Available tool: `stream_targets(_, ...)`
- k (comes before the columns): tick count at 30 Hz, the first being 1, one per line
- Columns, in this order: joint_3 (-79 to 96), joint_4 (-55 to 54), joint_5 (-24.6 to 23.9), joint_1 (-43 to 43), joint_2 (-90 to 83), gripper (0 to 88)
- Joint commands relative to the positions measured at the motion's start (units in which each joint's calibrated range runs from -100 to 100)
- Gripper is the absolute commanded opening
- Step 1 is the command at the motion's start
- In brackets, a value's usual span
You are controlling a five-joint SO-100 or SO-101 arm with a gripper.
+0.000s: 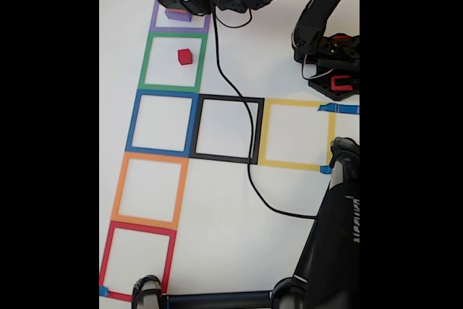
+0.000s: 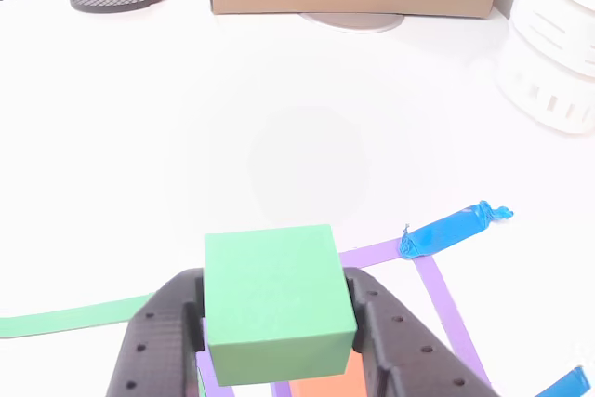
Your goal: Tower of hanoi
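One small red cube sits in the green tape square; the black claw clamps the green block above the purple block; orange beneath.

orange block: mostly hidden under green block | cut by bottom edge

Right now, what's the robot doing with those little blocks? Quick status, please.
Gripper shut on green block, held over purple square. Red block sits in green square. Nothing blocking.
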Motion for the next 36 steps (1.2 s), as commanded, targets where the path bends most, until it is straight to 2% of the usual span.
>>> stream_targets(1,-13.03,25.74,0.36,-0.32,-11.19,6.1)
stream_targets(11,-61.76,79.67,0.36,-4.54,-10.39,6.2)
stream_targets(15,-80.85,96.76,0.36,-8.09,-7.88,6.0)
stream_targets(19,-95.94,108.98,0.36,-11.73,-5.86,5.9)
stream_targets(29,-87.94,110.12,0.36,-23.05,-14.42,5.7)
stream_targets(36,-69.3,104.85,0.36,-31.39,-24.52,5.9)
